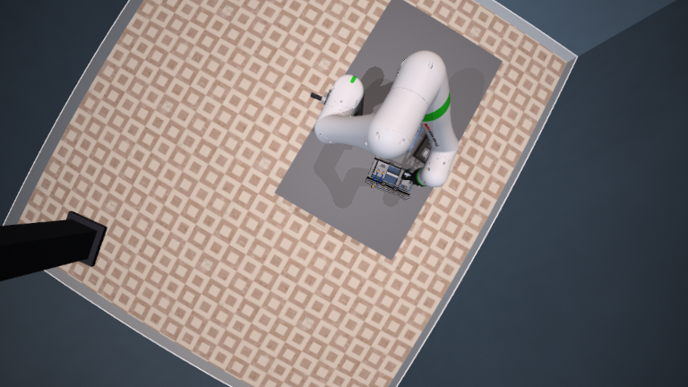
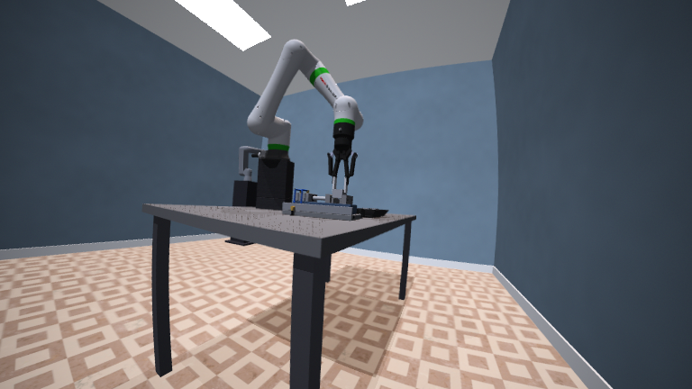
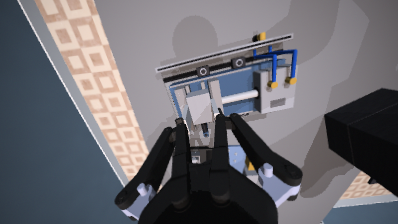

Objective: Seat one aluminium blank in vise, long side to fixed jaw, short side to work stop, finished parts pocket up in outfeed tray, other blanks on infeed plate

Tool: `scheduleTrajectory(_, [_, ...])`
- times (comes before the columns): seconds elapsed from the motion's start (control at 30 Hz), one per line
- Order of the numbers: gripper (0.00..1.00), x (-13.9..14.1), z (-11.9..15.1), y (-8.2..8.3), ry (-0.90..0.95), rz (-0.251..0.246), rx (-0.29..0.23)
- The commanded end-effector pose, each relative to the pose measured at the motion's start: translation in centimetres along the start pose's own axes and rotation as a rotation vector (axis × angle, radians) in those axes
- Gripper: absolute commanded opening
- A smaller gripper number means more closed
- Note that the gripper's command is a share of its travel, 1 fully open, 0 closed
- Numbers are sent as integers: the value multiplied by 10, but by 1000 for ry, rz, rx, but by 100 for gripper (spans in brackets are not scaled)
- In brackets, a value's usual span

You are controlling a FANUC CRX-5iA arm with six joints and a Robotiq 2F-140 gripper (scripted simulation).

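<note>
The vise (image 3: 230, 90) lies on the grey table, with a blue base and a hose-fed end block (image 3: 275, 90) at its right. It also shows in the top view (image 1: 391, 176) and the side view (image 2: 322, 208). My gripper (image 3: 200, 107) reaches straight down into the vise and is shut on a light grey aluminium block (image 3: 200, 107) at the end away from the hoses. In the side view the fingers (image 2: 340, 185) stand on that block (image 2: 338, 196) at vise height. I cannot tell whether its top has a pocket. The infeed plate is hidden under my gripper body.
A dark shallow tray (image 2: 372, 211) lies on the table beyond the vise. The black arm pedestal (image 2: 275, 183) stands behind the vise and also shows in the wrist view (image 3: 365, 130). The table edge (image 3: 90, 100) runs close to the vise on the left.
</note>
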State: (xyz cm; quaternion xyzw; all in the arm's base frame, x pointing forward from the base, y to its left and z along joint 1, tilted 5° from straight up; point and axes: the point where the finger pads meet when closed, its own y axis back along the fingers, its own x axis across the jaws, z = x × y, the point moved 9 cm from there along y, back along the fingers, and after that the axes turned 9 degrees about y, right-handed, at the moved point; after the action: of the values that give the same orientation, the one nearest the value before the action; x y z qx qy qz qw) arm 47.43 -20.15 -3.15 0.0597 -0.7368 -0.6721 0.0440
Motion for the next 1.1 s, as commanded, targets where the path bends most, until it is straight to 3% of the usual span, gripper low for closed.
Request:
scheduleTrajectory(0.0, [0, 0, 0, 0, 0, 0, 0])
scheduleTrajectory(1.07, [0, -2, 4, 0, 0, 0, 0])
